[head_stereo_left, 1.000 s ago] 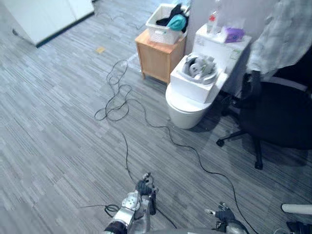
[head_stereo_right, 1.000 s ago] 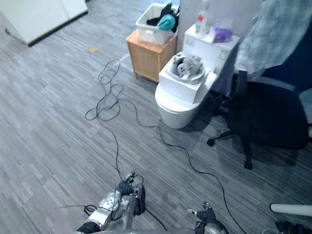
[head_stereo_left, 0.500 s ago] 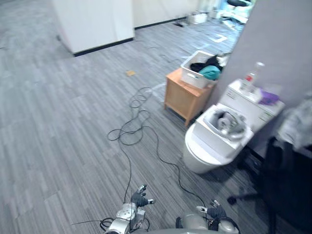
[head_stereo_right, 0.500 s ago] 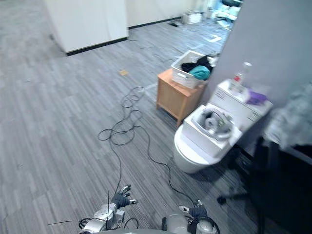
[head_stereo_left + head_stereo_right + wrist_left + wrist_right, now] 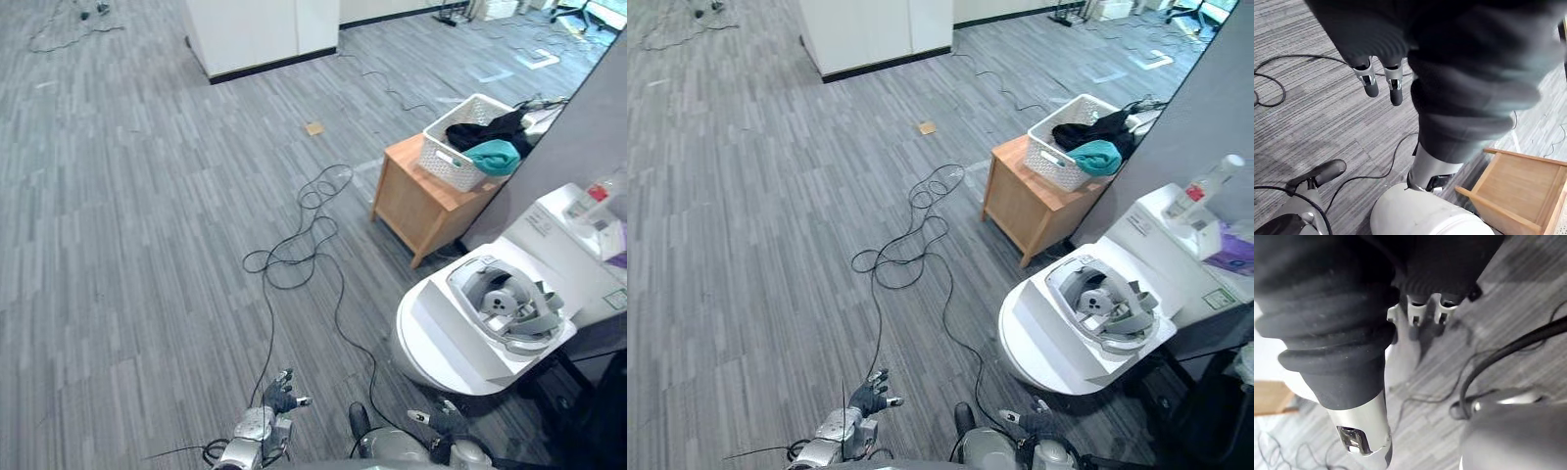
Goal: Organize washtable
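A white toilet (image 5: pixel 441 343) stands at the lower right, and a grey strapped device (image 5: pixel 505 304) lies in a white box on its lid. On the tank behind are a clear bottle (image 5: pixel 1205 182) and a purple packet of tissues. My left hand (image 5: pixel 277 396) hangs low over the floor, open and holding nothing, its fingers (image 5: pixel 1380 87) straight. My right hand (image 5: pixel 443 421) hangs low beside the toilet, with its fingers (image 5: pixel 1420 316) relaxed and holding nothing.
A wooden cabinet (image 5: pixel 423 204) left of the toilet carries a white basket (image 5: pixel 458 162) of black and teal clothes. A white cupboard (image 5: pixel 260 29) stands at the back. A small tan piece (image 5: pixel 313 128) lies on the grey floor.
The camera has swung, so the whole picture has shifted: the toilet now sits lower right, and the black chair and hanging shirt have mostly left the view. Both hands stay low.
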Tool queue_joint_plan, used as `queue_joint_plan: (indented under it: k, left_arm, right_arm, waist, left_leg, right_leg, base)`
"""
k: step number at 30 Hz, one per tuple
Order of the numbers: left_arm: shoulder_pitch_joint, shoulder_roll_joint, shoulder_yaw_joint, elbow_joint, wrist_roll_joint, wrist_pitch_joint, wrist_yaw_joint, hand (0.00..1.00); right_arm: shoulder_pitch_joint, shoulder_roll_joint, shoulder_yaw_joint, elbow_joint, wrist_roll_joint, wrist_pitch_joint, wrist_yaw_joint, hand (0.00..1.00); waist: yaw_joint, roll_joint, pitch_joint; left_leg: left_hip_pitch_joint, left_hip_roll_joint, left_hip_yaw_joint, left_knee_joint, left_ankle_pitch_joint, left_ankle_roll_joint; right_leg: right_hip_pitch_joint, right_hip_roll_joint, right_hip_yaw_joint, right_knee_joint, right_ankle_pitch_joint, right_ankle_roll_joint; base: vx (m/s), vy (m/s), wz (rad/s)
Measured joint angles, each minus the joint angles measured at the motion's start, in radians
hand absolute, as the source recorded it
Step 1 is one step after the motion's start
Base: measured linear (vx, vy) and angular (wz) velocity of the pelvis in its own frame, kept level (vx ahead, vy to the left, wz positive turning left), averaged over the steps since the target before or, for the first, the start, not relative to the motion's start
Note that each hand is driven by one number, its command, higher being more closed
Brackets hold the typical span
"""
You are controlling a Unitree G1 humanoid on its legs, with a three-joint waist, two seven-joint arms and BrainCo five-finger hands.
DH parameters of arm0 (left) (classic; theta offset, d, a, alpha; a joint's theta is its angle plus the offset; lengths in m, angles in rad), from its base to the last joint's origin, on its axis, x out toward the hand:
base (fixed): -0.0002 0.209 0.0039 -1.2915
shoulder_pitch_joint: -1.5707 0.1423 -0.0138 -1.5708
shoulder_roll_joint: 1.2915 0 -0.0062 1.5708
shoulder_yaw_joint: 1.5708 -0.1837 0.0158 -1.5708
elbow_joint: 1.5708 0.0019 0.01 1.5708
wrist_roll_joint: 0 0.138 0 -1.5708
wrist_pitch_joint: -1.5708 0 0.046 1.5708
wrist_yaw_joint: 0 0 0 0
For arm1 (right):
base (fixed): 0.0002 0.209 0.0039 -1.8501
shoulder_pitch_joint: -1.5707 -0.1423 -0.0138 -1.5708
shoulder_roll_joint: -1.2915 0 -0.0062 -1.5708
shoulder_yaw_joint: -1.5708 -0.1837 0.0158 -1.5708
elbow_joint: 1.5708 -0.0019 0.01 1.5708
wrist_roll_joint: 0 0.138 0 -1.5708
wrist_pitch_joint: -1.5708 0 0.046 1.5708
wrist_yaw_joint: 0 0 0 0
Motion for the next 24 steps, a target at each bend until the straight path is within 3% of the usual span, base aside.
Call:
queue_joint_plan:
  k: [2, 4, 5, 6, 7, 8, 9, 11, 14, 15, 16, 18, 21, 23, 24]
  left_arm:
    - [-0.01, 0.0, 0.017, 0.0, 0.001, -0.002, 0.004, 0.0]
    - [-0.025, 0.003, 0.019, -0.002, 0.002, -0.003, 0.019, 0.0]
    - [-0.031, 0.002, 0.015, -0.004, 0.001, -0.004, 0.023, 0.0]
    - [-0.034, 0.0, -0.009, -0.019, 0.001, -0.005, 0.033, 0.0]
    - [-0.034, 0.006, -0.024, -0.03, 0.001, -0.005, 0.04, 0.0]
    - [-0.025, 0.014, -0.039, -0.048, -0.001, -0.005, 0.042, 0.0]
    - [-0.011, 0.027, -0.067, -0.059, -0.002, -0.005, 0.04, 0.0]
    - [-0.011, 0.029, -0.106, -0.061, 0.0, -0.003, 0.037, 0.0]
    - [-0.027, 0.008, -0.177, -0.082, 0.011, -0.003, 0.011, 0.0]
    - [-0.044, -0.012, -0.192, -0.09, 0.011, -0.008, 0.001, 0.0]
    - [-0.059, -0.025, -0.203, -0.09, 0.011, -0.007, -0.002, 0.0]
    - [-0.068, -0.02, -0.209, -0.089, 0.011, -0.005, -0.002, 0.0]
    - [-0.03, 0.031, -0.22, -0.09, 0.007, -0.004, -0.002, 0.0]
    - [-0.005, 0.066, -0.216, -0.089, 0.002, -0.001, -0.001, 0.0]
    - [0.01, 0.077, -0.206, -0.089, -0.002, -0.001, -0.001, 0.0]
  right_arm:
    - [0.001, 0.0, -0.004, 0.001, 0.002, 0.0, 0.0, 0.0]
    - [0.001, 0.001, -0.003, 0.0, 0.002, 0.0, 0.0, 0.0]
    - [0.001, 0.001, -0.003, 0.0, -0.003, 0.0, 0.0, 0.0]
    - [0.0, 0.002, -0.003, 0.0, -0.005, 0.0, 0.0, 0.0]
    - [0.0, 0.0, -0.003, 0.001, -0.006, 0.0, 0.0, 0.0]
    - [0.002, 0.001, -0.002, 0.001, -0.005, 0.0, 0.0, 0.0]
    - [0.003, 0.016, -0.003, 0.001, -0.005, 0.0, -0.002, 0.0]
    - [0.002, 0.019, -0.007, -0.007, -0.004, -0.008, -0.007, 0.0]
    - [0.008, 0.02, -0.046, -0.028, -0.003, -0.009, -0.027, 0.0]
    - [0.015, 0.011, -0.06, -0.028, -0.004, -0.006, -0.028, 0.0]
    - [0.022, -0.003, -0.07, -0.028, -0.005, -0.005, -0.03, 0.0]
    - [0.027, 0.003, -0.072, -0.025, -0.004, 0.001, -0.038, 0.0]
    - [0.054, 0.009, -0.075, -0.006, -0.002, 0.005, -0.045, 0.0]
    - [0.054, 0.012, -0.075, -0.006, -0.001, 0.004, -0.045, 0.0]
    - [0.054, 0.013, -0.074, -0.007, 0.0, 0.004, -0.046, 0.0]
  waist:
    - [0.001, -0.001, 0.0]
    - [-0.001, -0.012, 0.001]
    - [-0.001, -0.014, 0.0]
    - [-0.005, -0.022, -0.003]
    - [-0.005, -0.026, -0.003]
    - [-0.005, -0.03, -0.007]
    - [-0.016, -0.025, -0.009]
    - [-0.024, -0.026, -0.009]
    - [-0.069, -0.024, -0.012]
    - [-0.074, -0.019, -0.015]
    - [-0.079, 0.004, -0.023]
    - [-0.092, -0.004, -0.023]
    - [-0.105, -0.011, -0.029]
    - [-0.104, -0.015, -0.027]
    - [-0.101, -0.03, -0.028]
  left_leg:
    - [-0.003, -0.004, -0.005, -0.005, 0.003, -0.005]
    - [-0.031, -0.02, -0.03, -0.004, 0.027, -0.045]
    - [-0.047, -0.026, -0.041, -0.003, 0.041, -0.068]
    - [-0.086, -0.025, 0.009, 0.009, 0.077, -0.128]
    - [-0.103, -0.024, 0.057, 0.015, 0.093, -0.144]
    - [-0.103, -0.014, 0.139, 0.004, 0.115, -0.111]
    - [-0.113, 0.028, 0.285, 0.058, 0.065, -0.055]
    - [-0.118, 0.097, 0.381, 0.228, 0.026, -0.033]
    - [-0.06, 0.152, 0.377, 0.262, 0.04, -0.04]
    - [-0.029, 0.169, 0.355, 0.22, 0.093, -0.065]
    - [-0.015, 0.182, 0.314, 0.151, 0.211, -0.084]
    - [0.009, 0.134, 0.27, 0.054, 0.124, -0.176]
    - [0.075, 0.073, 0.302, -0.074, 0.048, -0.18]
    - [0.108, 0.035, 0.343, -0.128, 0.026, -0.162]
    - [0.116, 0.019, 0.359, -0.132, 0.018, -0.158]
  right_leg:
    - [0.007, -0.009, -0.013, -0.014, 0.004, -0.001]
    - [0.006, -0.04, -0.053, -0.016, 0.004, -0.001]
    - [0.006, -0.057, -0.082, -0.016, 0.004, -0.001]
    - [0.004, -0.082, -0.127, -0.015, 0.004, -0.001]
    - [0.002, -0.092, -0.145, -0.009, 0.005, -0.004]
    - [0.003, -0.112, -0.163, -0.008, 0.01, -0.01]
    - [0.001, -0.119, -0.182, -0.004, 0.011, -0.018]
    - [-0.016, -0.122, -0.214, 0.032, 0.004, -0.029]
    - [-0.068, -0.172, -0.246, 0.087, 0.002, -0.024]
    - [-0.097, -0.191, -0.253, 0.094, 0.006, -0.005]
    - [-0.127, -0.194, -0.255, 0.093, 0.022, 0.027]
    - [-0.153, -0.219, -0.25, 0.08, 0.057, 0.078]
    - [-0.151, -0.27, -0.235, 0.065, 0.1, 0.115]
    - [-0.152, -0.288, -0.214, 0.043, 0.141, 0.118]
    - [-0.151, -0.298, -0.214, 0.027, 0.167, 0.108]
  base:
    - [0.02, 0.05, 0.23]
    - [0.0, 0.04, 0.62]
    - [-0.01, -0.003, 1.12]
    - [-0.01, -0.01, 1.17]
    - [-0.01, -0.005, 1.17]
    - [-0.06, 0.109, 0.98]
    - [-0.05, 0.111, 0.87]
    - [-0.06, 0.059, 0.43]
    - [-0.12, 0.138, 0.41]
    - [-0.26, 0.253, 0.33]
    - [-0.23, 0.238, 0.16]
    - [-0.33, 0.362, 0.19]
    - [-0.33, 0.306, 0.23]
    - [-0.29, 0.149, -0.18]
    - [-0.3, 0.087, -0.35]
